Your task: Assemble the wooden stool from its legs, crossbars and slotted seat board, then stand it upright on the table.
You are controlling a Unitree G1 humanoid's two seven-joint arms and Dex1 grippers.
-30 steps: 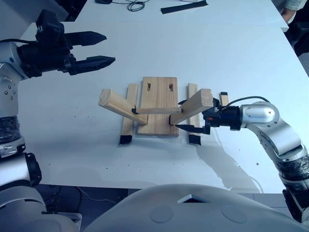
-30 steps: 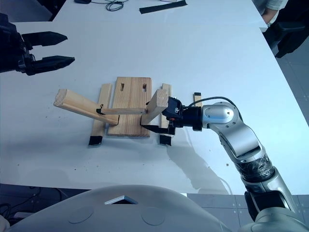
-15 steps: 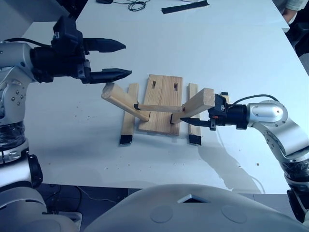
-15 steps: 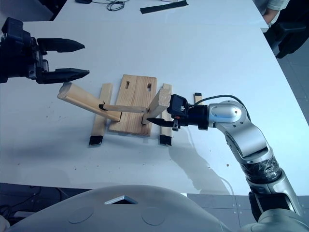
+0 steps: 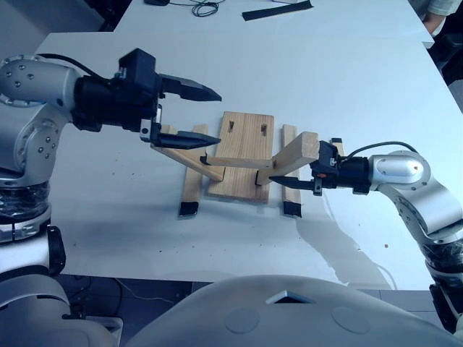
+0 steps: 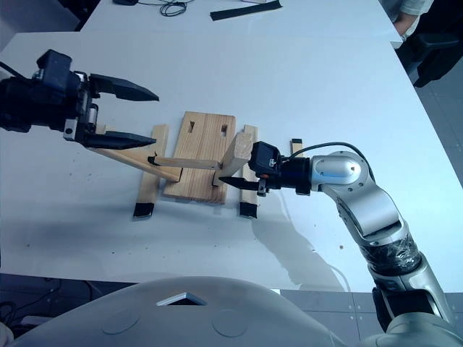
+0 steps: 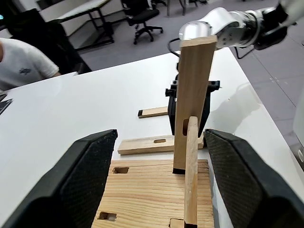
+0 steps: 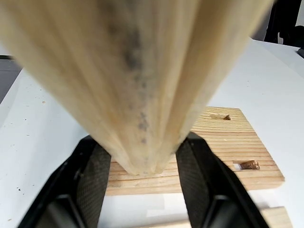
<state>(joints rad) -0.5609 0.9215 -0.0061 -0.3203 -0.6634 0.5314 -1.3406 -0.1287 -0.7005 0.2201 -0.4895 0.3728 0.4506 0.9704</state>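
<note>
Left eye view: on the white bench [image 5: 347, 79], two loose legs lie flat with their black-tipped ends nearest, the left loose leg [image 5: 190, 181] and the right loose leg [image 5: 291, 196] lying just beside either long edge of the slotted seat board [image 5: 242, 141].

Above them a part-built frame stands upright on the seat board: a right frame leg [image 5: 298, 150] and a left frame leg [image 5: 179, 147] joined by a thin crossbar [image 5: 235, 163] that spans the board's near half. The right tool [image 5: 283, 172] comes in low from the right and is clamped on the lower part of the right frame leg. The right wrist view shows the wood pressed between its two black fingers [image 8: 92, 180], with the seat board beyond.

The seat board lies flat at mid-bench, its two slots toward the far end. A short crossbar [image 6: 295, 147] lies on the bench to the right of the right loose leg, next to the right tool's wrist.

Farther left, the left tool [image 5: 206, 114] is spread wide at the raised end of the left frame leg, one finger above it and one alongside; contact cannot be made out. In the left wrist view the crossbar runs away between its fingers [image 7: 90, 175].

At the far edge lie a black strip [image 5: 276, 10] and a cable [image 5: 204, 7].
</note>
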